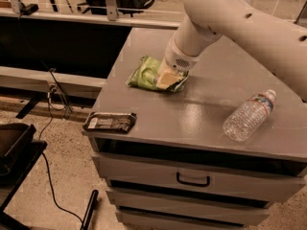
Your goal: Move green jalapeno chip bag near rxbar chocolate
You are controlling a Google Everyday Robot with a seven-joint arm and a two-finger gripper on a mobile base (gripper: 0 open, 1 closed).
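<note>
Camera view: claw (167,80) seemingly on bag (143,74)

Crumpled green chip bag (144,74) under tool (168,79); dark rxbar (109,122) flat at front-left corner.

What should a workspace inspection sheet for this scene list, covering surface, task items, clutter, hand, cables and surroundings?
Surface: grey cabinet top, slightly glossy.
Job's things: crumpled green foil chip bag at left rear; dark flat wrapped bar at front left corner, apart from it.
Clutter: clear plastic water bottle lying on its side, right.
Hand: down on the bag's right end.
Cables: black cable by the floor, left.
Surroundings: drawers below.
</note>
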